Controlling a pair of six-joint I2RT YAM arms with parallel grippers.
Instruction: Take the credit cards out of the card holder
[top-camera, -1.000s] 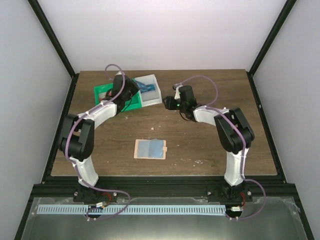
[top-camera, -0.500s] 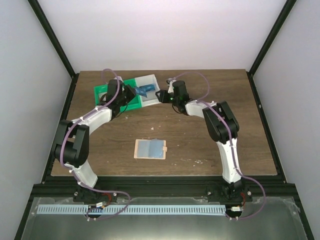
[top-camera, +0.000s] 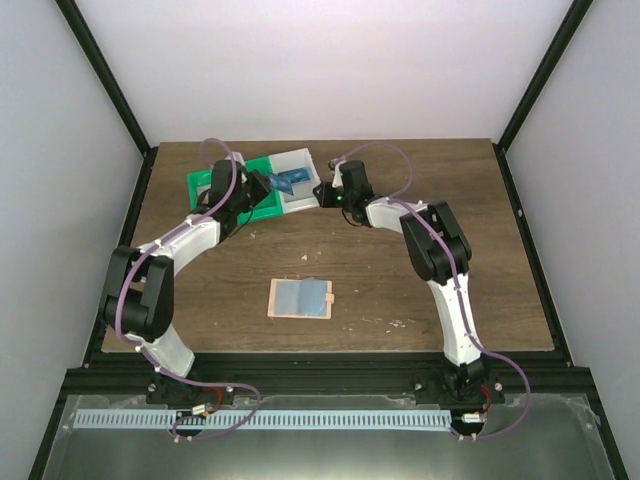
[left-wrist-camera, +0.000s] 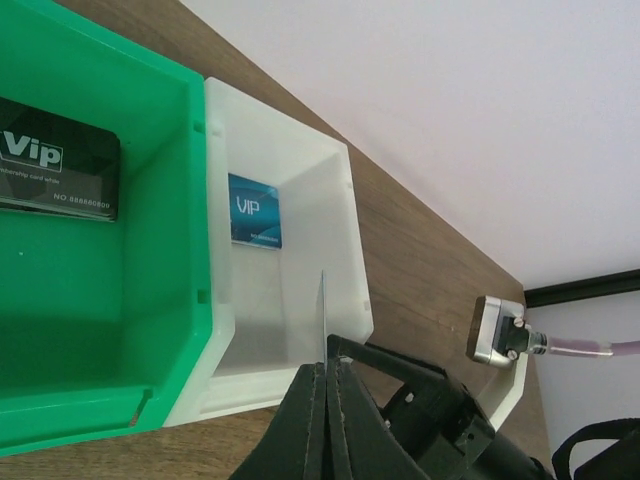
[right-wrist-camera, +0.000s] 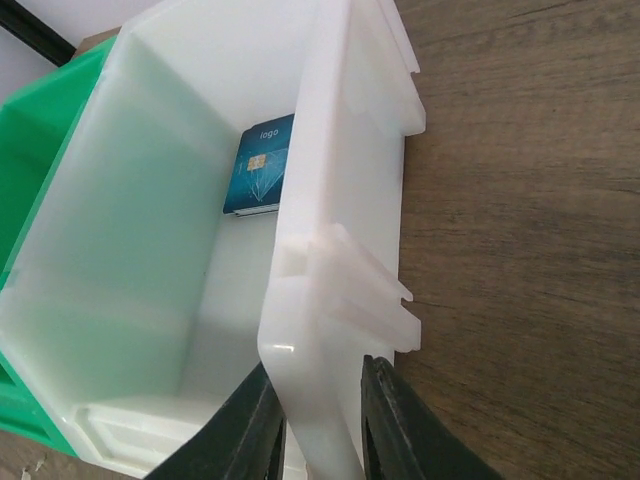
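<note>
The card holder, tan with a grey-blue panel, lies flat mid-table, far from both arms. A blue credit card rests inside the white tray. A dark credit card lies in the green tray. My left gripper hangs over the white tray's near edge, shut on a thin card seen edge-on; its colour does not show. My right gripper straddles the white tray's right wall, one finger inside and one outside, pressed to it.
The green tray and white tray stand side by side at the back of the wooden table. The green tray shows just past the white one. Black frame posts bound the table left and right.
My right gripper has moved left to the white tray and closed onto its wall. The left gripper has shifted slightly toward the front, still holding its card.
</note>
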